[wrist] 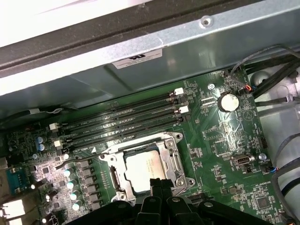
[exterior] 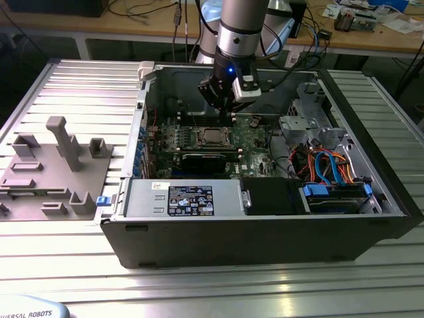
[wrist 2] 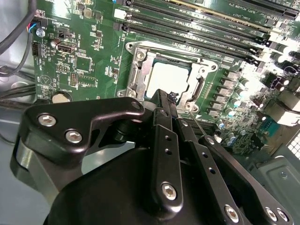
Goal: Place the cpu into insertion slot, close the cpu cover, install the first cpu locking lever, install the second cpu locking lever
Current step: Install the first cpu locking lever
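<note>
Fingers (wrist 2: 164,122) of your gripper (wrist 2: 169,101) stand pressed together, nothing between them, and their tip sits right at the near edge of the insertion slot (wrist 2: 171,75). That narrow stance makes sense as a pushing or hooking tool: a slim point fits beside the socket frame where spread fingers would catch on the board parts around it.

Just past that tip, the cpu (wrist 2: 168,79) lies flat inside the slot, its pale metal top level and square to the socket. The cpu cover (wrist 2: 199,86) is down around the chip, its cut-out framing the metal top, so the seating and the cover look done. In the first wrist view the same order holds: gripper (wrist: 158,182) tip at the socket's edge, cpu (wrist: 144,169) beyond it, cover (wrist: 171,152) lying over its rim. You cannot tell from these views whether either locking lever is latched; a thin rod runs beside the fingers near the socket, and I judge the work to be at the lever stage.

Beyond the slot, the long memory slots (wrist: 122,119) run parallel to the socket's far side, well clear of the tip.

From outside, the gripper (exterior: 228,109) hangs low inside the open computer case (exterior: 265,232), just behind the cpu (exterior: 213,137)
</note>
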Motion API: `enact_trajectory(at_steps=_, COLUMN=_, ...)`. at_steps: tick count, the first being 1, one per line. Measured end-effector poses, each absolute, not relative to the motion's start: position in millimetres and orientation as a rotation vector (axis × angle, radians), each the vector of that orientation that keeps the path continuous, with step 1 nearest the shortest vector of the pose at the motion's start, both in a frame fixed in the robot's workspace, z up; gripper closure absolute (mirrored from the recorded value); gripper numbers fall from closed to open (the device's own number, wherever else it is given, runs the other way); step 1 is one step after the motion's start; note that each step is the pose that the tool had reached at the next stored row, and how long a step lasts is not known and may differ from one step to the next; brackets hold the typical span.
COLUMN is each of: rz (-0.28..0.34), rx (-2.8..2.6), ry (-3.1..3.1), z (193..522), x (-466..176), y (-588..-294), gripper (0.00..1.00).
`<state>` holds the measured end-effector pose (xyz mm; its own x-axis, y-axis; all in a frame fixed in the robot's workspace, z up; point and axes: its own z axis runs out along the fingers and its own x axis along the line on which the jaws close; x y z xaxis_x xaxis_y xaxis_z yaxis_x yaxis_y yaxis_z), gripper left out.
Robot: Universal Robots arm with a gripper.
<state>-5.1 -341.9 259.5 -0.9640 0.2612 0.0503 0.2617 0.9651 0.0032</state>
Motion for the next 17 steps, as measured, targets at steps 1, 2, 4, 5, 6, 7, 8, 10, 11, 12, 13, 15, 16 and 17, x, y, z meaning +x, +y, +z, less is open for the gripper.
enact_trajectory(at_steps=1, rz=-0.015, rx=-0.403, ry=-3.066, z=259.5, x=-5.1, y=-341.9, gripper=0.89)
enact_trajectory(at_steps=2, rz=-0.015, rx=-0.399, ry=-3.066, z=259.5, x=-5.1, y=-341.9, gripper=0.89)
enact_trajectory(at_steps=4, rz=-0.015, rx=-0.389, ry=-3.067, z=259.5, x=-5.1, y=-341.9, gripper=0.89)
enact_trajectory(at_steps=5, rz=-0.015, rx=-0.384, ry=-3.068, z=259.5, x=-5.1, y=-341.9, gripper=0.89)
enact_trajectory(at_steps=6, rz=-0.015, rx=-0.379, ry=-3.068, z=259.5, x=-5.1, y=-341.9, gripper=0.89)
enact_trajectory(at_steps=7, rz=-0.014, rx=-0.369, ry=-3.070, z=259.5, x=-5.1, y=-341.9, gripper=0.89)
enact_trajectory(at_steps=8, rz=-0.014, rx=-0.361, ry=-3.071, z=259.5, x=-5.1, y=-341.9, gripper=0.89)
enact_trajectory(at_steps=10, rz=-0.014, rx=-0.343, ry=-3.073, z=259.5, x=-5.1, y=-341.9, gripper=0.89)
enact_trajectory(at_steps=11, rz=-0.014, rx=-0.337, ry=-3.073, z=259.5, x=-5.1, y=-341.9, gripper=0.89)
enact_trajectory(at_steps=12, rz=-0.013, rx=-0.331, ry=-3.074, z=259.5, x=-5.1, y=-341.9, gripper=0.89)
enact_trajectory(at_steps=13, rz=-0.013, rx=-0.323, ry=-3.075, z=259.5, x=-5.1, y=-341.9, gripper=0.89)
enact_trajectory(at_steps=15, rz=-0.013, rx=-0.303, ry=-3.077, z=259.5, x=-5.1, y=-341.9, gripper=0.89)
enact_trajectory(at_steps=16, rz=-0.012, rx=-0.289, ry=-3.078, z=259.5, x=-5.1, y=-341.9, gripper=0.89)
enact_trajectory(at_steps=17, rz=-0.012, rx=-0.278, ry=-3.079, z=259.5, x=-5.1, y=-341.9, gripper=0.89)
